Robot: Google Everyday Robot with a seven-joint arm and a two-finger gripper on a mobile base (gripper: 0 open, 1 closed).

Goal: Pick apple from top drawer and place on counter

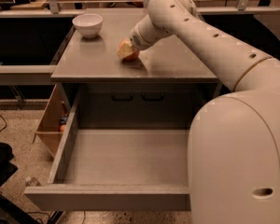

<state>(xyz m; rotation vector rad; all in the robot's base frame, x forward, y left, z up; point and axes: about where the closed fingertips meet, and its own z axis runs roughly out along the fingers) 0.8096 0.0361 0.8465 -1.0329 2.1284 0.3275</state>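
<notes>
Apple (133, 56) partly hidden by end effector (124, 50)

The smooth grey rectangular counter (95, 62) carries a round white bowl (87, 24) near its far-left corner. Near its middle, the gripper (125, 50) clasps a small red-orange apple (132, 56) right at the surface.
</notes>
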